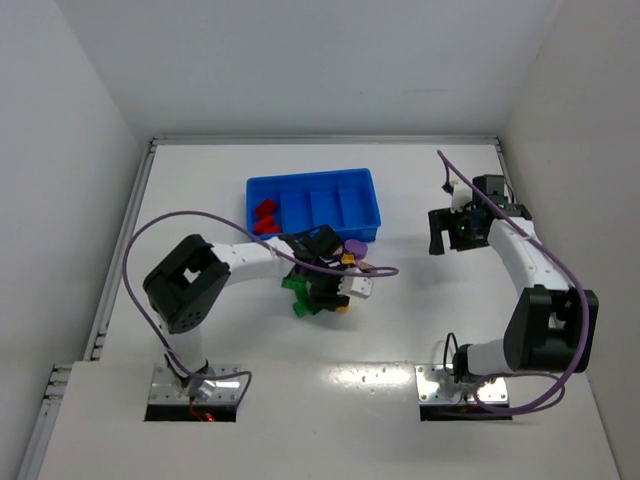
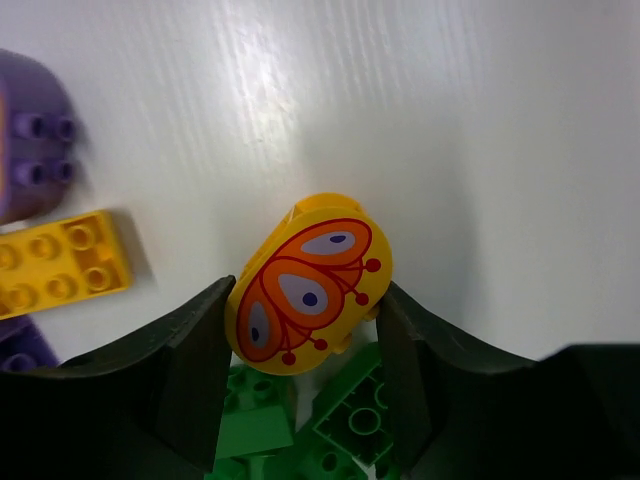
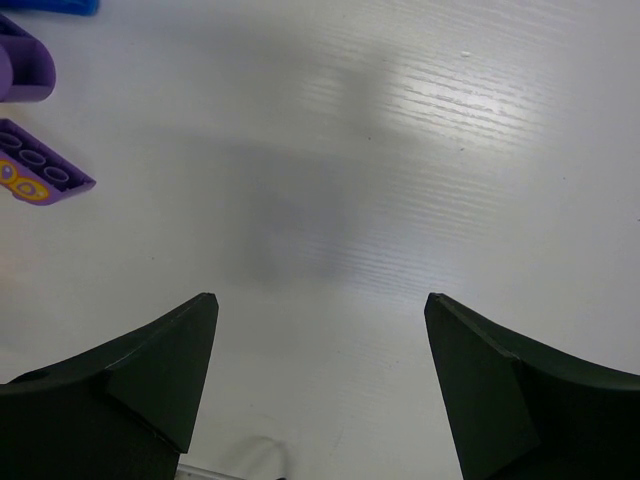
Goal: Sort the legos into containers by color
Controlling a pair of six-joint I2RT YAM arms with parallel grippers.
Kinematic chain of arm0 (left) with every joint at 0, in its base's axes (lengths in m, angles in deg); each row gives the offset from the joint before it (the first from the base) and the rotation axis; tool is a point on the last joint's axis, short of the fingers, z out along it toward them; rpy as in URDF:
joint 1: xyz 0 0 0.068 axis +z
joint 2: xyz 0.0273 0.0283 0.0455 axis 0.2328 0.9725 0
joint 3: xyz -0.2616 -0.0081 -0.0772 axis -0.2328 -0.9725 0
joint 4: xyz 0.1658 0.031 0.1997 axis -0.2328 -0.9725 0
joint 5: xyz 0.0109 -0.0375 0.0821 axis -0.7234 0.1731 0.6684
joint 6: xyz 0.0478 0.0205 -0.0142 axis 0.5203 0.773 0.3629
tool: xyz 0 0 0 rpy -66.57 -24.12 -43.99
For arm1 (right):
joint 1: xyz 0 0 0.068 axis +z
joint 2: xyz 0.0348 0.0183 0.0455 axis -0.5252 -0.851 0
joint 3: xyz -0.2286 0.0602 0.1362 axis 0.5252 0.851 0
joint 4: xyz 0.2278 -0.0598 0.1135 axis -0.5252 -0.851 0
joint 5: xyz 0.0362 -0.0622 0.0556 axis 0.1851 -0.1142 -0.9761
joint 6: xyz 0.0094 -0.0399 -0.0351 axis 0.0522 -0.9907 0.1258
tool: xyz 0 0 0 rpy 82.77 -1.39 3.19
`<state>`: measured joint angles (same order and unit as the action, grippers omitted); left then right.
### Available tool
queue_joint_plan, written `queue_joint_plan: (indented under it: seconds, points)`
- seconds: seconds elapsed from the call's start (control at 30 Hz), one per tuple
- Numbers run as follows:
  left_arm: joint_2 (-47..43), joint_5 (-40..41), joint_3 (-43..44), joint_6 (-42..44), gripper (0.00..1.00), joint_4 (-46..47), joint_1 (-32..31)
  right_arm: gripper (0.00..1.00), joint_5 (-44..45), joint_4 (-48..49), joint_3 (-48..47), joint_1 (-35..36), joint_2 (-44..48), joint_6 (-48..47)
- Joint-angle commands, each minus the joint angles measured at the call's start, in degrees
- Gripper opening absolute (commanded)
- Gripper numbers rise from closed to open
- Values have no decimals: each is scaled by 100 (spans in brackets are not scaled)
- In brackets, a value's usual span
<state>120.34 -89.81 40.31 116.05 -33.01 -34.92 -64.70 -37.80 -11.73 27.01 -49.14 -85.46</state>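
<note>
Just in front of the blue tray [image 1: 312,178], near the middle of the white table [image 1: 420,330], the left gripper [image 2: 305,300] is down on a small heap of legos [image 1: 298,292]. Its dark fingers [image 2: 190,360] press against both sides of the yellow butterfly brick [image 2: 310,285], a rounded yellow piece printed with an orange butterfly, so the gripper is closed on that brick. The brick is beside green bricks [image 2: 350,420]. A flat yellow brick [image 2: 60,265] and a purple brick [image 2: 30,140] lie on the table close by. The step in hand appears to be picking up a yellow piece. The next move likely calls for a straight lift clear of the heap, then a short carry to the tray. It should end over a compartment not already given to another color. The rounded sides may slip in the grip. The right gripper [image 3: 318,300] hovers well to the right of the tray, over bare table, with its jaws wide apart and nothing between them. The tray has four compartments side by side. The leftmost holds red bricks [image 1: 265,217], and the other three look empty from above.
</note>
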Motion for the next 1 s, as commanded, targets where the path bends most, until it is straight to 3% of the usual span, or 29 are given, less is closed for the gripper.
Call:
queue_joint_plan:
  seconds: [0.0,0.2,0.33,0.47,0.67,0.87,0.97]
  points:
    - [-552,-96,453,-482,34,175,135,85,-278,16,-223,80,14,-83]
    - [-1019,316,1822,-1730,34,-209,1127,84,-358,16,-750,475,-258,-135]
    - [-651,651,2781,-2047,34,-616,2015,84,-428,16,-1120,730,-513,-135]
    - [-168,652,3125,-2389,35,-800,2832,84,-534,78,-1716,1089,-943,-135]
    - [448,520,3205,-2592,37,-800,3115,84,-1034,-186,-2604,1468,-1603,-381]
    - [985,467,3318,-2592,42,-800,3115,85,-1211,-239,-2746,1925,-1972,-671]
    - [1126,467,3380,-2645,56,-800,3115,85,-1097,-239,-2746,2145,-2025,-811]
